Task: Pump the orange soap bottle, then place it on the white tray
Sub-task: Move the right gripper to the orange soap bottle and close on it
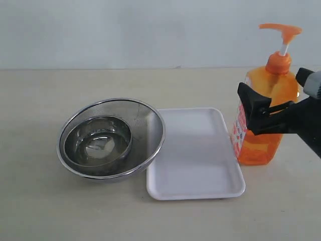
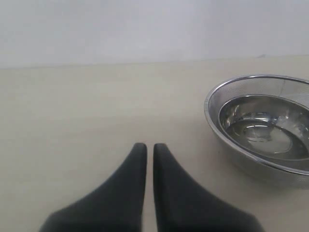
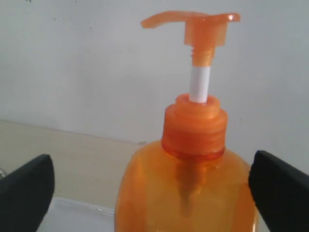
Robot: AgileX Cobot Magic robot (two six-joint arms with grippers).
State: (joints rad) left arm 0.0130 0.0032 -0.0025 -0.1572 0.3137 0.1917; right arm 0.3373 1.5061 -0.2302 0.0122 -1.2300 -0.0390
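A: Where is the orange soap bottle (image 1: 263, 148) standing?
B: It is standing upright on the table (image 1: 45, 211), just beside the white tray (image 1: 195, 160), at 3 o'clock from it in the exterior view.
A: Is the right gripper (image 3: 153, 193) holding it?
B: No, its fingers are standing wide apart, one at each side of the bottle's body, and they are not clamping it.
A: And the left gripper (image 2: 146, 151)?
B: Its fingers are pressing together, carrying nothing. The steel bowls (image 1: 145, 125), one sitting inside the other, are resting at 9 o'clock from the tray
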